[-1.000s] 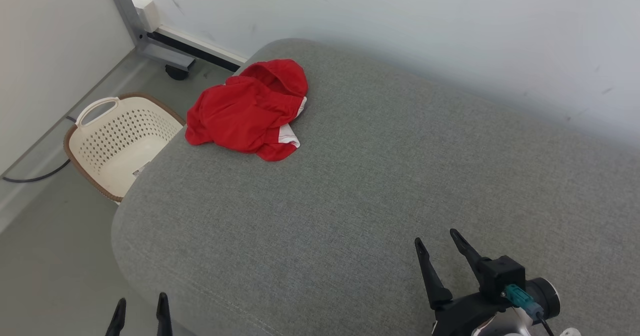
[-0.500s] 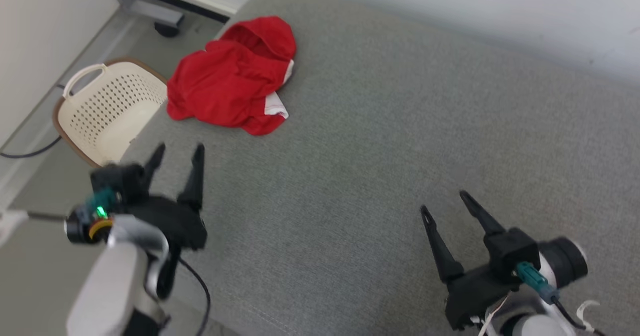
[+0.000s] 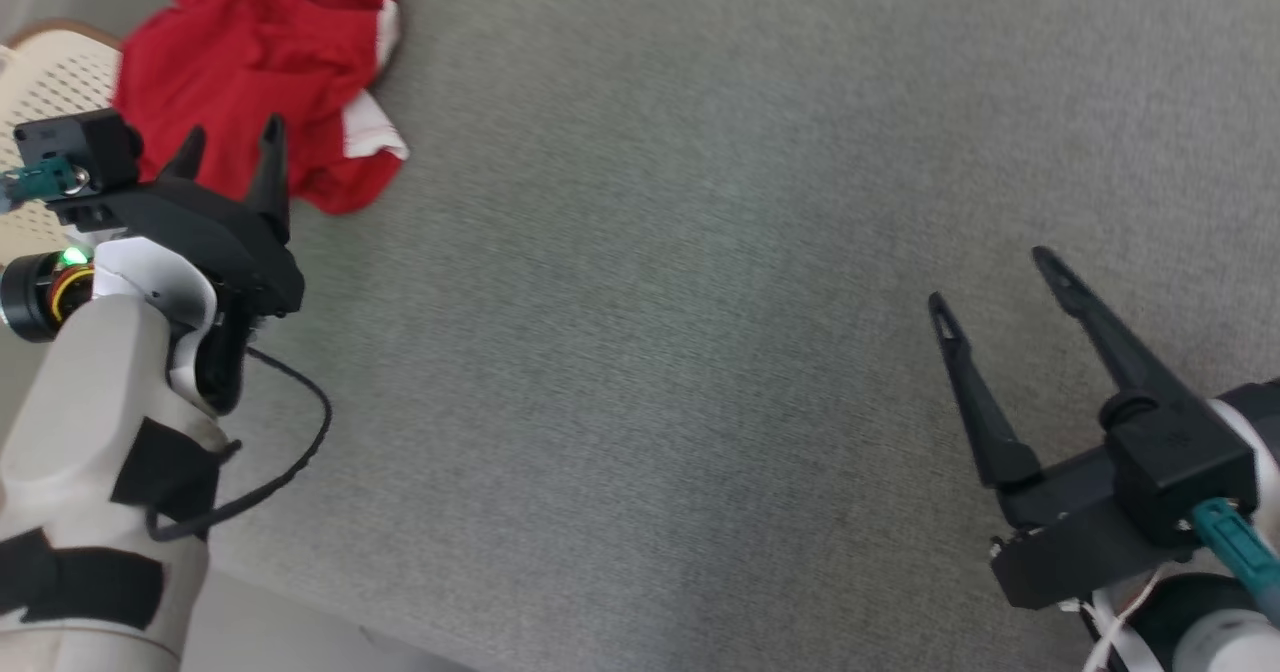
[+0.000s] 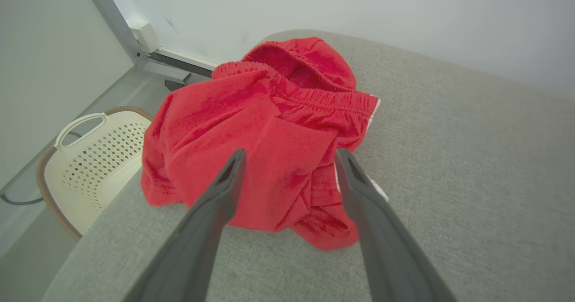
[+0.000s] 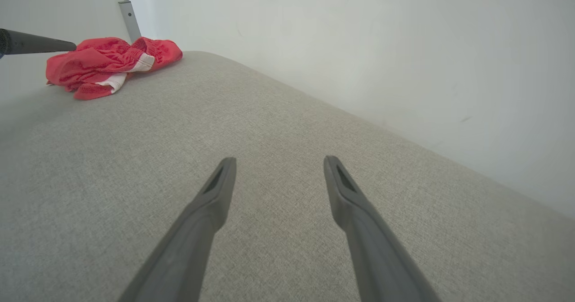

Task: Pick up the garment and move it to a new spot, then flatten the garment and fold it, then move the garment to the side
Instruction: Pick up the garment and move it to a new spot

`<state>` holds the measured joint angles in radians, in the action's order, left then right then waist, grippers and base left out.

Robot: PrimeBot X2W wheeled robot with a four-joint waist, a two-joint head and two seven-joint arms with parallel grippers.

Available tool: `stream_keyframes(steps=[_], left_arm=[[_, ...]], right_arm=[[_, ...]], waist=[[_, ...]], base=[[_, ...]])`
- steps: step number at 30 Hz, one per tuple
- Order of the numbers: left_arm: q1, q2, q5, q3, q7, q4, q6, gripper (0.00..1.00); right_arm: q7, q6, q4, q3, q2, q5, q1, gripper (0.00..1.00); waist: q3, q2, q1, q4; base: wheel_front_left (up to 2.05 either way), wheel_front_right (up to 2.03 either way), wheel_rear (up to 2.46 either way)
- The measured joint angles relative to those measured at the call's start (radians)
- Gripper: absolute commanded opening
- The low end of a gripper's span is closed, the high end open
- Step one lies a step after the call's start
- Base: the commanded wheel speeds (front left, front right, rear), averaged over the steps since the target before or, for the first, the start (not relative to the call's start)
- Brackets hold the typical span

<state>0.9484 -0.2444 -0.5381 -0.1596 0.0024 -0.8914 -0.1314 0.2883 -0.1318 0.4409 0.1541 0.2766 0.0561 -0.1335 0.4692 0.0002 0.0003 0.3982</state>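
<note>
Two spread, empty grippers hung over the couch (image 3: 650,252): the right gripper (image 3: 988,277) nearest, the left gripper (image 3: 231,134) close by the crumpled red garment (image 3: 250,62) at the couch's far left corner. The left wrist view added its elastic waistband, a basket (image 4: 90,158) on the floor beside, and the wall (image 4: 314,5) beyond.

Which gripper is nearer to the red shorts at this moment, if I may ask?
Left. The left gripper hovers open, close beside the red shorts; the right gripper is far across the grey cushion.
</note>
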Motion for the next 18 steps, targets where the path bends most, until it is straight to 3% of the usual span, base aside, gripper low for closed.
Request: stream_keyframes(steps=[10,11,12,13,18], left_arm=[[0.088,-0.047,-0.027,0.039,-0.006,-0.175,0.029,1.00],[0.095,-0.053,-0.030,0.046,-0.009,-0.193,0.035,0.86],[0.101,-0.058,-0.037,0.051,-0.008,-0.204,0.036,0.30],[0.104,-0.065,-0.037,0.053,-0.010,-0.216,0.037,0.00],[0.121,-0.079,-0.044,0.053,-0.048,-0.251,0.038,0.00]], right_arm=[[0.017,0.000,0.078,-0.029,0.003,0.005,0.038,1.00],[0.013,0.000,0.078,-0.029,0.002,0.004,0.039,1.00],[0.010,0.000,0.079,-0.030,0.000,0.001,0.040,1.00],[0.007,0.000,0.078,-0.031,-0.002,-0.002,0.041,1.00],[-0.012,0.000,0.052,-0.033,-0.009,-0.013,0.041,1.00]], waist=[[0.118,0.0001,0.0000,-0.096],[0.123,0.0000,-0.0001,-0.107],[0.126,0.0000,-0.0002,-0.118],[0.128,0.0000,-0.0003,-0.128],[0.124,0.0000,-0.0002,-0.165]], base=[[0.00,0.00,0.00],[0.00,0.00,0.00],[0.00,0.00,0.00],[0.00,0.00,0.00],[0.00,0.00,0.00]])
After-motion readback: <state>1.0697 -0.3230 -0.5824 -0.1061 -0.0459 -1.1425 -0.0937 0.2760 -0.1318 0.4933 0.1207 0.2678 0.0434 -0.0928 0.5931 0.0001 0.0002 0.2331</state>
